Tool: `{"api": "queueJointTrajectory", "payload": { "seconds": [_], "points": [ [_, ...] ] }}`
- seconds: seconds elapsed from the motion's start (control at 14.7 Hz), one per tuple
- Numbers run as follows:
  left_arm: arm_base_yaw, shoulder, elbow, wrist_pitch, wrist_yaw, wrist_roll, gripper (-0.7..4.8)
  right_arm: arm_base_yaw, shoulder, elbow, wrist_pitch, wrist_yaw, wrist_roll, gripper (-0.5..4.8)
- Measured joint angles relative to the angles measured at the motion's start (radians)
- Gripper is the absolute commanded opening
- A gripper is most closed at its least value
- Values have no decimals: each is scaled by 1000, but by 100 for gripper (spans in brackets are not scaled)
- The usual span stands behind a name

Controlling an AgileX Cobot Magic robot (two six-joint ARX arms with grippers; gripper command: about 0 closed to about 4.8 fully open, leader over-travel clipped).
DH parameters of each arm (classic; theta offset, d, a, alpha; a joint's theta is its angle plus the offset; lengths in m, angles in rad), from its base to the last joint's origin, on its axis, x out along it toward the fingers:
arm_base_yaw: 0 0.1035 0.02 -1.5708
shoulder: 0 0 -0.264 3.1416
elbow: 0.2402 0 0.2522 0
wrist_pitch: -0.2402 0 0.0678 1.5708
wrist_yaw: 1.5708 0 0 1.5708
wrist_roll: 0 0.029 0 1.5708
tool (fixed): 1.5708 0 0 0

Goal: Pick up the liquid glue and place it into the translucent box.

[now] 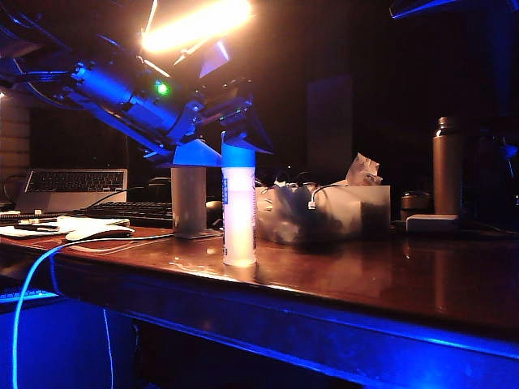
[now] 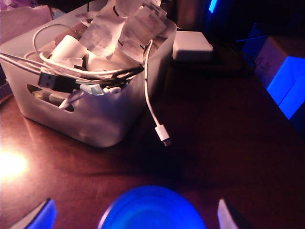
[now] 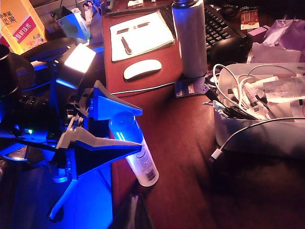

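Spread wide, the left gripper [image 1: 231, 134] straddles the blue cap of the glue bottle [image 1: 238, 212], a slim white cylinder standing upright on the glossy wooden desk [image 1: 389, 279], left of the frosted box [image 1: 357, 209].

From the left wrist, the round cap [image 2: 151, 210] sits between the parted fingertips [image 2: 40, 217]; beyond it, the rounded plastic box [image 2: 102, 117] holds white cables and crumpled paper.

From the right wrist, the angular fingers [image 3: 102, 150] flank the cap without clearly touching it. The right gripper itself shows only its closed, dark fingertips at the bottom edge.
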Motion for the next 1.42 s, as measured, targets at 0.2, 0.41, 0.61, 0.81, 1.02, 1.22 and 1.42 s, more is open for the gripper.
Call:
{"api": "queueJointTrajectory", "payload": {
  "seconds": [0.2,0.41,0.61,0.81,1.02,1.22,1.42],
  "points": [
    [0,2,0,0,1,-2,358,0,0,0,0,0,0,-1],
    [0,2,0,0,2,-3,297,0,0,0,0,0,0,-1],
    [0,2,0,3,-2,-5,204,0,0,0,0,0,0,-1],
    [0,2,1,4,3,-6,204,0,0,0,0,0,0,-1],
    [0,2,3,3,3,-6,205,0,0,0,0,0,0,-1],
    [0,5,76,-20,18,-6,205,0,0,0,1,0,0,-1],
    [0,6,238,-85,26,-21,206,0,0,0,1,0,0,-1]
  ]
}}
